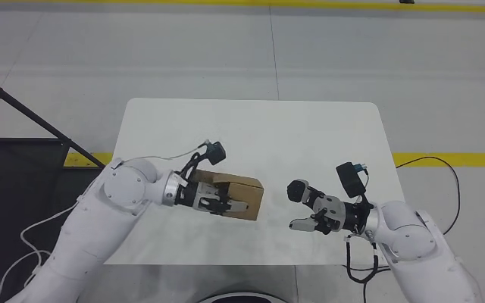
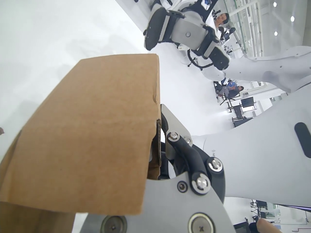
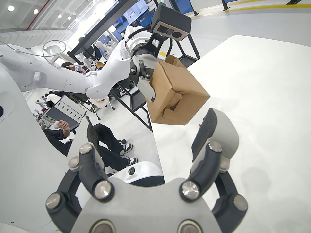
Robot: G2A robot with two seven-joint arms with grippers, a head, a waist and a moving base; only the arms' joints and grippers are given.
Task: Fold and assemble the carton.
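Because the carton [image 1: 241, 195] is thin brown card, it looks light and bendy, easy to crush. It is just left of the middle of the desk [image 1: 303, 136], with the left pincer [image 1: 226, 204] clamped on its left end. The right pincer [image 1: 297, 207], spread apart, is close on its right. A folded edge looks best to grab.

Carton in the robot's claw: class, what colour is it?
The carton is plain brown cardboard, clearest in the right wrist view.
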